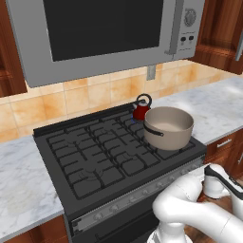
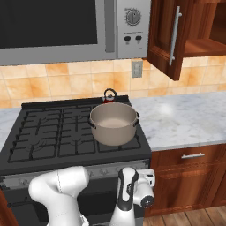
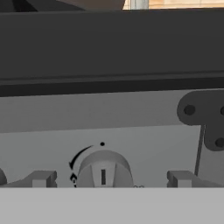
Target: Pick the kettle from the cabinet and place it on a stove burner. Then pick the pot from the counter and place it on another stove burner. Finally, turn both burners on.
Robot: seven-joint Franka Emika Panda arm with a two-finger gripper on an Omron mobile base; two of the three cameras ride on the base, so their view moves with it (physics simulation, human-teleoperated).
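Nearest, the claw (image 3: 109,180) stands wide, its two tips either side of a grey stove knob (image 3: 104,171) on the knob strip (image 3: 131,113), holding nothing. Beyond, the pot (image 1: 168,127) sits on the front right burner (image 1: 176,151), and the kettle (image 1: 141,108) on the burner behind it. Farther right, the marble countertop (image 2: 185,119) lies below the open cabinet (image 2: 170,35).

Taupe pot (image 1: 168,127) and red kettle (image 1: 141,109) upright on right burners (image 1: 142,137)

The pot (image 1: 168,127) sat on a right-side burner (image 1: 167,142) of the cooktop; the kettle (image 1: 141,108) stood just behind it.
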